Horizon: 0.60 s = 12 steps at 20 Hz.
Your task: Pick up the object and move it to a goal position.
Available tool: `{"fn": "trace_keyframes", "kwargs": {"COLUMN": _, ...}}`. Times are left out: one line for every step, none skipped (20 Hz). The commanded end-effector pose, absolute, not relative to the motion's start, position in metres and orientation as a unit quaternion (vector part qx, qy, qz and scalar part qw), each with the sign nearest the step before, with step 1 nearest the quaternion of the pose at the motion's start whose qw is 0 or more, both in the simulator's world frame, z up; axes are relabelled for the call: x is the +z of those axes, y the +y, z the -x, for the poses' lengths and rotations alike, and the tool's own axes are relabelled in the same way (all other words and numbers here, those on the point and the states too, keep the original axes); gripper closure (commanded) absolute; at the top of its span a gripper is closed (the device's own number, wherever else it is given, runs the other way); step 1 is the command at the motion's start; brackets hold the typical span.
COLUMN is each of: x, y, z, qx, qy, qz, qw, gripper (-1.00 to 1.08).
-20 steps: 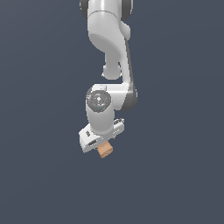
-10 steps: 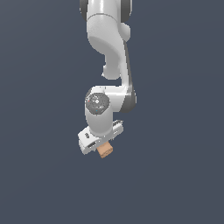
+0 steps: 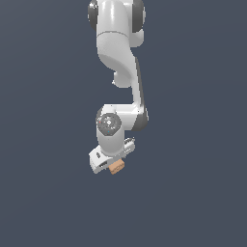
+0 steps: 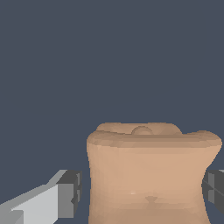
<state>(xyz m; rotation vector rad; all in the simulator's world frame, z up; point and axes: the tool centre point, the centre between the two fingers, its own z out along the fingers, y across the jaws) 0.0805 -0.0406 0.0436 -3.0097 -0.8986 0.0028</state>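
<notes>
While the arm [image 3: 118, 72] hangs down, its pincer [image 3: 115, 166] is open around the object [image 3: 116, 167].

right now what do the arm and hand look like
The arm is glossy white with rounded links and dark grey joint seams. The wrist bears a round grey cap with small coloured dots. The hand is a white block; its fingers are pale grey with dark grey pads. No cables show.

Panda arm [image 3: 118, 58]: glossy white rounded links, dark grey joint bands, grey round cap on wrist. Gripper [image 3: 114, 163] white, blocky; fingers [image 4: 41, 203] white-grey with dark pads.
</notes>
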Motion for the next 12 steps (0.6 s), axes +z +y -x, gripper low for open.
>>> {"fn": "trace_keyframes", "kwargs": {"x": 0.039, "y": -0.0407, "z": -0.0815, "qx": 0.0, "qy": -0.286, "qz": 0.958, "qw": 0.0, "gripper": -0.92}}
{"fn": "trace_keyframes", "kwargs": {"x": 0.039, "y": -0.0407, "z": -0.0819, "qx": 0.0, "qy": -0.286, "qz": 0.958, "qw": 0.0, "gripper": -0.92}}
{"fn": "trace_keyframes", "kwargs": {"x": 0.0397, "y": -0.0407, "z": -0.0823, "qx": 0.0, "qy": -0.286, "qz": 0.958, "qw": 0.0, "gripper": -0.92}}
{"fn": "trace_keyframes", "kwargs": {"x": 0.04, "y": -0.0406, "z": -0.0824, "qx": 0.0, "qy": -0.286, "qz": 0.958, "qw": 0.0, "gripper": -0.92}}
{"fn": "trace_keyframes", "kwargs": {"x": 0.04, "y": -0.0406, "z": -0.0824, "qx": 0.0, "qy": -0.286, "qz": 0.958, "qw": 0.0, "gripper": 1.08}}
{"fn": "trace_keyframes", "kwargs": {"x": 0.04, "y": -0.0406, "z": -0.0824, "qx": 0.0, "qy": -0.286, "qz": 0.958, "qw": 0.0, "gripper": 1.08}}
{"fn": "trace_keyframes", "kwargs": {"x": 0.04, "y": -0.0406, "z": -0.0824, "qx": 0.0, "qy": -0.286, "qz": 0.958, "qw": 0.0, "gripper": 1.08}}
{"fn": "trace_keyframes", "kwargs": {"x": 0.04, "y": -0.0406, "z": -0.0824, "qx": 0.0, "qy": -0.286, "qz": 0.958, "qw": 0.0, "gripper": 1.08}}
{"fn": "trace_keyframes", "kwargs": {"x": 0.04, "y": -0.0406, "z": -0.0824, "qx": 0.0, "qy": -0.286, "qz": 0.958, "qw": 0.0, "gripper": 1.08}}
{"fn": "trace_keyframes", "kwargs": {"x": 0.04, "y": -0.0406, "z": -0.0824, "qx": 0.0, "qy": -0.286, "qz": 0.958, "qw": 0.0, "gripper": 1.08}}
{"fn": "trace_keyframes", "kwargs": {"x": 0.04, "y": -0.0406, "z": -0.0824, "qx": 0.0, "qy": -0.286, "qz": 0.958, "qw": 0.0, "gripper": 1.08}}
{"fn": "trace_keyframes", "kwargs": {"x": 0.04, "y": -0.0406, "z": -0.0824, "qx": 0.0, "qy": -0.286, "qz": 0.958, "qw": 0.0, "gripper": 1.08}}
